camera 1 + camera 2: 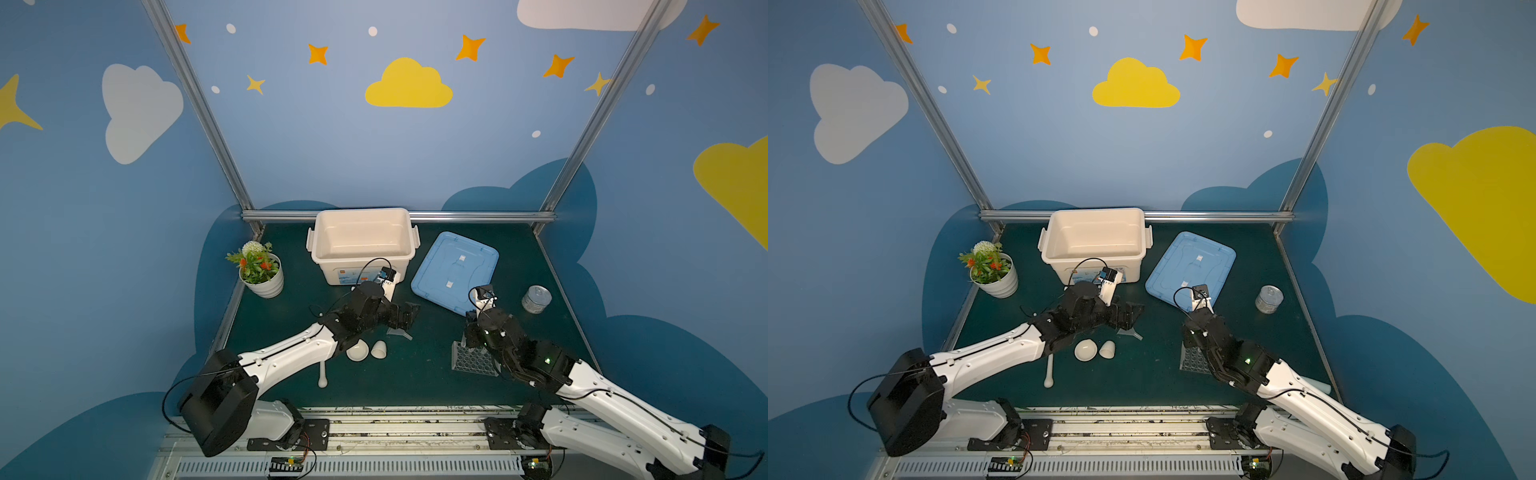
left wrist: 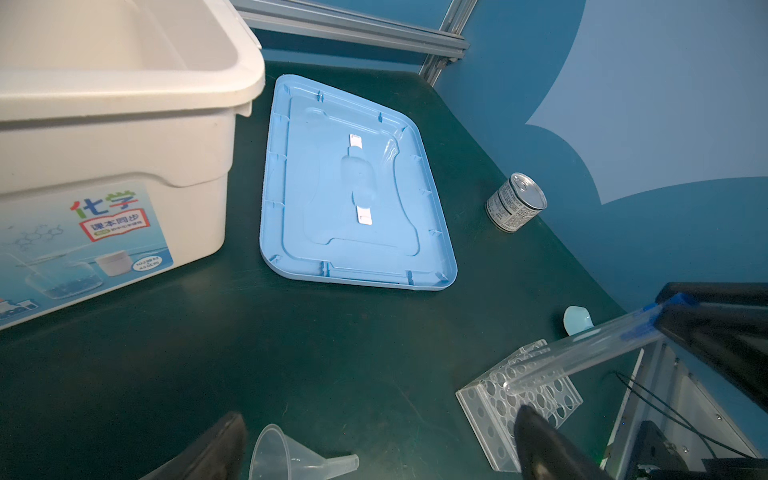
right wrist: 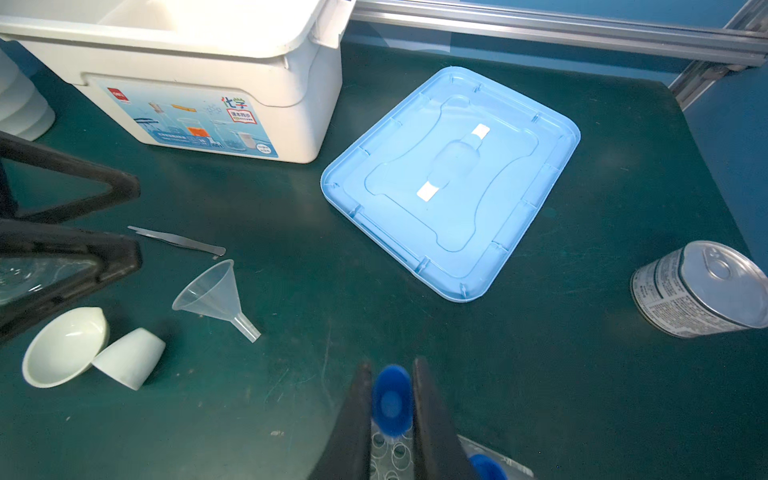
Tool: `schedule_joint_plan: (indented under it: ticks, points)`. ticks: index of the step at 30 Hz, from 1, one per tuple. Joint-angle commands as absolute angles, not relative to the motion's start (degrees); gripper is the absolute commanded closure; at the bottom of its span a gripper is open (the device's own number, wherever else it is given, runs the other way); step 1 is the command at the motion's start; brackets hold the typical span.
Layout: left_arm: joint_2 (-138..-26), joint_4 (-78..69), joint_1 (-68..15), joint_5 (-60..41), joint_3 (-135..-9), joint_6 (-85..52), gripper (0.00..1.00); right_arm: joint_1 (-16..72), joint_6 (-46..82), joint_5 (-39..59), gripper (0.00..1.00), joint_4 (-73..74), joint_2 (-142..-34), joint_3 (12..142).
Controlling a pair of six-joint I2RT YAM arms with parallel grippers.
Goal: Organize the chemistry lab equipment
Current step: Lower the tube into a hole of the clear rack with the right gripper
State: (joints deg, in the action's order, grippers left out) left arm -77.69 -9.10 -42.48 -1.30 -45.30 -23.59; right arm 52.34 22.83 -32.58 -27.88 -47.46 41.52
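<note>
Just now the right gripper (image 3: 391, 368) is closed narrowly on the blue cap of a test tube (image 2: 582, 353). The tube's long axis slants down and away from the fingers, so its rounded end sits over the top holes of the clear rack (image 2: 486, 413) just below them; whether the tip has entered a hole I cannot tell. The left gripper (image 2: 378, 415) is spread wide and empty, with the funnel (image 2: 286, 453) on its side just beneath its fingers, so seating the tube looks like the right arm's job.
</note>
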Motion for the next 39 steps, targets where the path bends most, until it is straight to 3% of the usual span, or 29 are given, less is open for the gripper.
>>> schedule_joint_plan:
  ticks: [1, 39]
  points:
    - [-78.3, -9.91, -42.28, -1.49, -45.23, -23.69, 0.0, 52.74, 24.27, -34.36, 0.98, -26.71, -46.28, 40.16]
    - [-78.05, -9.84, -42.28, -2.0, -44.9, -24.42, 0.0, 52.32, 26.21, -31.78, 0.94, -25.29, -46.93, 36.54]
